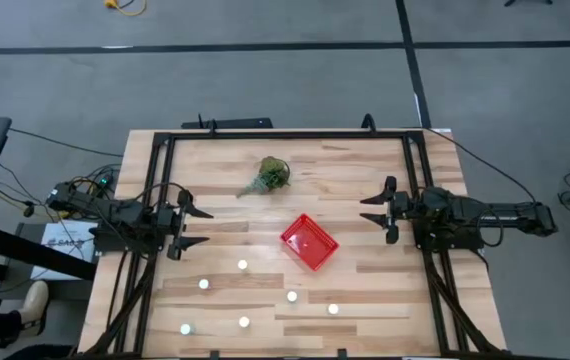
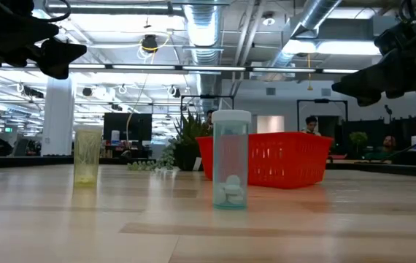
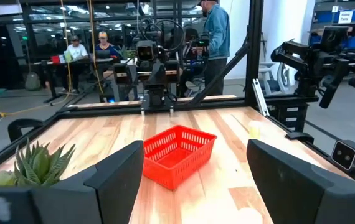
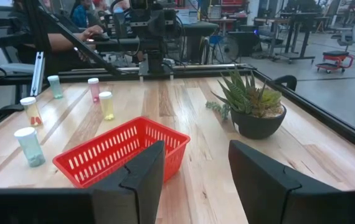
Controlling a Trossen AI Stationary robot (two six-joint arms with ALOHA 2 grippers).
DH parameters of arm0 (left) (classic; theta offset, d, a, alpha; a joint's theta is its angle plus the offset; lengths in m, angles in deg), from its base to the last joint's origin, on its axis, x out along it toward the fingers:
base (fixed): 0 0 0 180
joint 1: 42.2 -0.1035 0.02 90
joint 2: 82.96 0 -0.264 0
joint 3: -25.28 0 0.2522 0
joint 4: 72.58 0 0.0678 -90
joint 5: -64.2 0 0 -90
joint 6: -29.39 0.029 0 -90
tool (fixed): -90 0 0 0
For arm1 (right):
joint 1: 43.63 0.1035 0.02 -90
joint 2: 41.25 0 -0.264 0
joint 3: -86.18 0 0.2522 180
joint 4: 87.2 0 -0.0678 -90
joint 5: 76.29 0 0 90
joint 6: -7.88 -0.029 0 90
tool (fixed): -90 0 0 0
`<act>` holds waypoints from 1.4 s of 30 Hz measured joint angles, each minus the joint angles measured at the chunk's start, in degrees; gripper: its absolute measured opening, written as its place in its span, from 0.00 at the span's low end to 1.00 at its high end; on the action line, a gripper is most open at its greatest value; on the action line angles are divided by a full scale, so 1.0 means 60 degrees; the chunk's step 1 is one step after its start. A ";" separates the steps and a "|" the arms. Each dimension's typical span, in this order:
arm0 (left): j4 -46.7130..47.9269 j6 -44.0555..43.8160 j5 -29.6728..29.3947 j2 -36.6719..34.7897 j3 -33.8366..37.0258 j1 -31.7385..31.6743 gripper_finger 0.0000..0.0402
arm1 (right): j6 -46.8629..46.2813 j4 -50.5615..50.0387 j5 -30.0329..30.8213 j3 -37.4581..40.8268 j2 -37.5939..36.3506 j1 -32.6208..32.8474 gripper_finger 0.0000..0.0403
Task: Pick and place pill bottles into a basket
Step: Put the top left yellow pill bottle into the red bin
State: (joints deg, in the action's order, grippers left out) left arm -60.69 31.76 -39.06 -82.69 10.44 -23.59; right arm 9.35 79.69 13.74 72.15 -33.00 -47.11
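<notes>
Nothing lifted, six bottles still out on the wood

Plainly, the red basket (image 1: 310, 242) sits turned like a diamond near the middle of the table (image 1: 365, 290), and it holds nothing. The six pill bottles (image 1: 243, 265) stand apart from it as white caps: one at its 9 o'clock, the others scattered from 8 o'clock round to 5 o'clock toward the table's near edge. From table height the middle one is a clear, bluish bottle with white tablets in its base, standing upright.

The left gripper (image 1: 187, 227) hangs at the table's 9 o'clock side, fingers spread wide with nothing between them. The right gripper (image 1: 381, 209) hangs at the 3 o'clock side, part open and empty. Both are well apart from the basket.

A potted green plant (image 1: 271, 175) stands at the basket's 11 o'clock.
</notes>
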 joint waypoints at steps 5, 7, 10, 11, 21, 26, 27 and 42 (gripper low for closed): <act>0.0021 -0.0385 -0.0002 0.0000 -0.0007 -0.0002 0.69 | -0.0002 -0.0001 0.0000 -0.0003 0.0000 0.0003 0.43; 0.0038 -0.0828 -0.0081 0.0112 -0.0018 -0.0004 0.69 | -0.0001 0.0003 0.0000 0.0000 0.0000 0.0003 0.43; 0.0516 -0.1582 -0.0114 0.0729 -0.0182 -0.0007 0.69 | 0.0000 0.0000 0.0000 -0.0001 0.0000 0.0003 0.43; 0.0733 -0.1833 -0.0133 0.1020 -0.0247 -0.0009 0.69 | 0.0000 0.0003 0.0000 -0.0004 0.0000 0.0003 0.43; 0.0954 -0.2779 0.1172 0.4291 -0.1002 0.0000 0.69 | 0.0001 0.0002 0.0000 -0.0001 0.0000 0.0002 0.43; 0.1096 -0.2731 0.1275 0.5645 -0.1497 0.0015 0.69 | -0.0002 0.0003 0.0000 0.0000 0.0000 0.0000 0.43; 0.1179 -0.2687 0.1275 0.5968 -0.1612 0.0015 0.69 | -0.0002 0.0001 0.0000 -0.0001 0.0000 0.0003 0.43; 0.0785 -0.1506 0.1634 1.0396 -0.3411 0.0015 0.69 | -0.0002 0.0000 0.0000 -0.0003 0.0000 0.0001 0.43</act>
State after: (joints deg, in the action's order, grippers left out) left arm -55.98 22.72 -29.26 -20.32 -10.03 -23.51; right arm 9.34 79.69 13.74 72.13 -33.00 -47.11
